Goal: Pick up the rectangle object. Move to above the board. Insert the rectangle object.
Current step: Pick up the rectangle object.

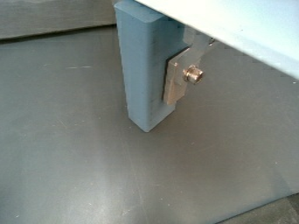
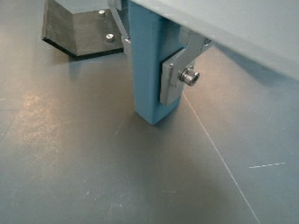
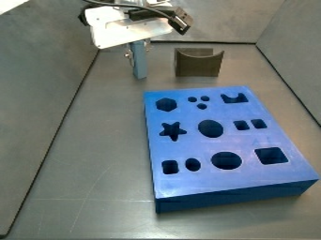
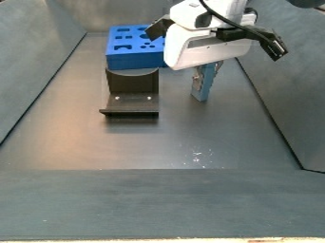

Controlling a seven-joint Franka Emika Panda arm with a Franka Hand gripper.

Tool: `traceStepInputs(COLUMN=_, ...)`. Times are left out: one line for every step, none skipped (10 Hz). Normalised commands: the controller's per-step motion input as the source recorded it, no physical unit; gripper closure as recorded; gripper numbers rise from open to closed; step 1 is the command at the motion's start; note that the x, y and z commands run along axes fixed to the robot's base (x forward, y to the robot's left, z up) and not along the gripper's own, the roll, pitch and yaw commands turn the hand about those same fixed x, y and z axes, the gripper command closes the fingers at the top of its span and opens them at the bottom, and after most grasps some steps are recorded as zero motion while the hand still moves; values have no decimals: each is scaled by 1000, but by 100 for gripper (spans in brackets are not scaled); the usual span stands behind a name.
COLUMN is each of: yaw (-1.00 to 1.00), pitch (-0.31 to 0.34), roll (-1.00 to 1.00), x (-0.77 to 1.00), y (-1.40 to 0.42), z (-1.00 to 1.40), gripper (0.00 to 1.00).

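My gripper (image 1: 149, 77) is shut on the rectangle object (image 1: 142, 61), a slim light blue block held upright. One silver finger (image 1: 179, 79) with a screw presses on its side; the other finger is hidden behind it. The same grip shows in the other wrist view, gripper (image 2: 158, 77) on block (image 2: 149, 61). The block's lower end is at or just above the grey floor; I cannot tell if it touches. In both side views the gripper (image 3: 138, 49) (image 4: 207, 70) holds the block (image 3: 138, 64) (image 4: 202, 87) beside the fixture, apart from the board (image 3: 198, 146) (image 4: 127, 63).
The dark fixture (image 3: 197, 62) (image 4: 129, 97) stands beside the block, and shows in a wrist view (image 2: 82, 31). Grey walls slope up round the floor on all sides (image 3: 51, 103).
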Motion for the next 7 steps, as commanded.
traceStepInputs(yaw=0, pitch=0, roll=0, x=0, y=0, z=0, gripper=100)
traceStepInputs(yaw=0, pitch=0, roll=0, x=0, y=0, z=0, gripper=100)
traceStepInputs(yaw=0, pitch=0, roll=0, x=0, y=0, z=0, gripper=100)
traceStepInputs(yaw=0, pitch=0, roll=0, x=0, y=0, z=0, gripper=100)
traceStepInputs(yaw=0, pitch=0, roll=0, x=0, y=0, z=0, gripper=100)
traceStepInputs(yaw=0, pitch=0, roll=0, x=0, y=0, z=0, gripper=100)
traceStepInputs(yaw=0, pitch=0, roll=0, x=0, y=0, z=0, gripper=100)
